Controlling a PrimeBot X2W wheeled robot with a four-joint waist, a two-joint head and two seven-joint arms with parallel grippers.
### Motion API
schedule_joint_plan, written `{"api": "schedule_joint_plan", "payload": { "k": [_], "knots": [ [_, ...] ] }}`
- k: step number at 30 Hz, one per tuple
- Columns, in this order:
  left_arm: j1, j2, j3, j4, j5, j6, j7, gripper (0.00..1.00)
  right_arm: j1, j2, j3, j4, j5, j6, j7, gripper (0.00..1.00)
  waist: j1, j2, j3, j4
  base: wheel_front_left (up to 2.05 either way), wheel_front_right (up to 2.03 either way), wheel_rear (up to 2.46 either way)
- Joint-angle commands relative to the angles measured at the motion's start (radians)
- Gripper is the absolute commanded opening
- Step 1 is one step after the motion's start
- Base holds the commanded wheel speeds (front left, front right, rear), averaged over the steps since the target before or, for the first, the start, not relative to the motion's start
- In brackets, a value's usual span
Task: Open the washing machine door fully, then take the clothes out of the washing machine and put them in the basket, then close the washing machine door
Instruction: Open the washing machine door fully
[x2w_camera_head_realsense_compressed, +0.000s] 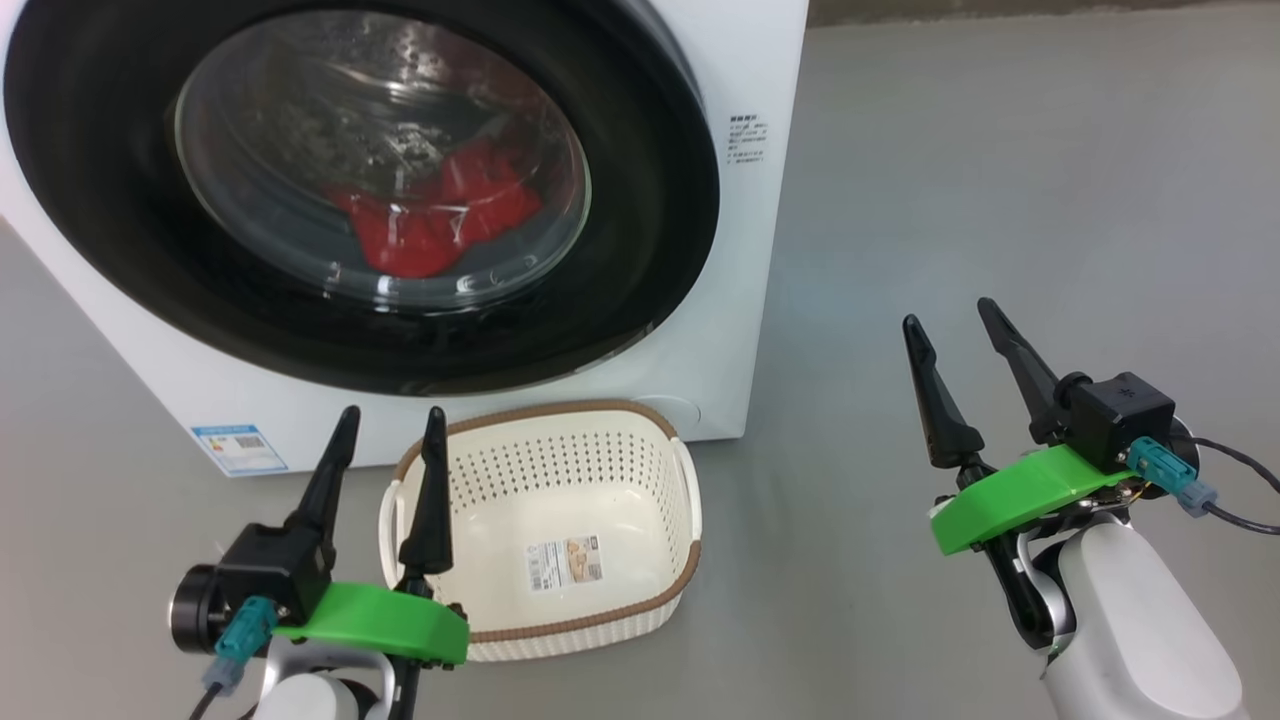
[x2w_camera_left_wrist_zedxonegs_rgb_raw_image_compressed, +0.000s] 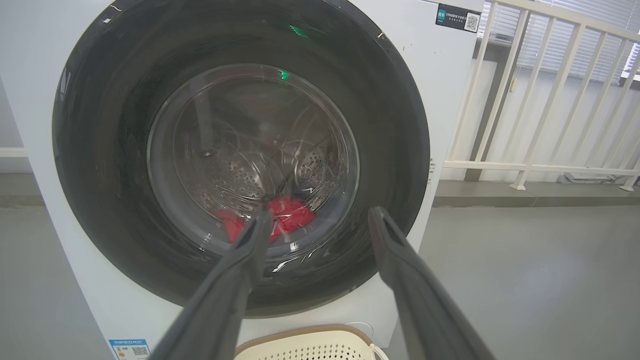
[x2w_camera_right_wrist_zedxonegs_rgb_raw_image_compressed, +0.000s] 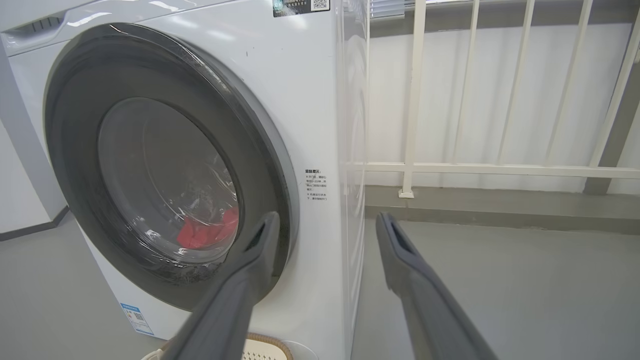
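You face one washer (x2w_camera_head_realsense_compressed: 740, 60), its one door (x2w_camera_head_realsense_compressed: 640, 200) shut across the upper left of the frame, one red heap of clothes (x2w_camera_head_realsense_compressed: 430, 215) low behind the glass. One basket (x2w_camera_head_realsense_compressed: 560, 410) sits on the floor at lower centre, just below the door. Both grippers are spread wide and hold nothing: left gripper (x2w_camera_head_realsense_compressed: 392, 412) by the basket's left rim, right gripper (x2w_camera_head_realsense_compressed: 948, 313) at lower right, well apart from door and clothes.

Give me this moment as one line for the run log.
washing machine door: shut | clothes: inside washing machine | basket: empty, in front | left gripper: open, empty | right gripper: open, empty
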Motion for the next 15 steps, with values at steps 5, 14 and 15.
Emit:
{"api": "schedule_joint_plan", "payload": {
  "k": [5,14,15],
  "knots": [
    [-0.035,0.018,0.016,-0.060,-0.004,0.005,-0.012,1.00,-0.050,0.002,0.005,-0.036,-0.019,0.000,-0.006,1.00,0.0000,-0.0001,0.050,0.018,0.00,0.00,0.00],
    [-0.058,0.018,0.005,-0.140,0.001,0.000,-0.012,1.00,-0.121,0.002,-0.014,-0.043,-0.036,0.000,-0.006,0.29,0.0000,-0.0001,0.141,0.044,0.00,0.00,0.00],
    [-0.061,0.018,0.005,-0.149,0.002,0.000,-0.012,1.00,-0.131,0.002,-0.014,-0.042,-0.037,0.000,-0.006,0.00,0.0000,-0.0001,0.148,0.046,0.00,0.00,0.00]
  ]
}}
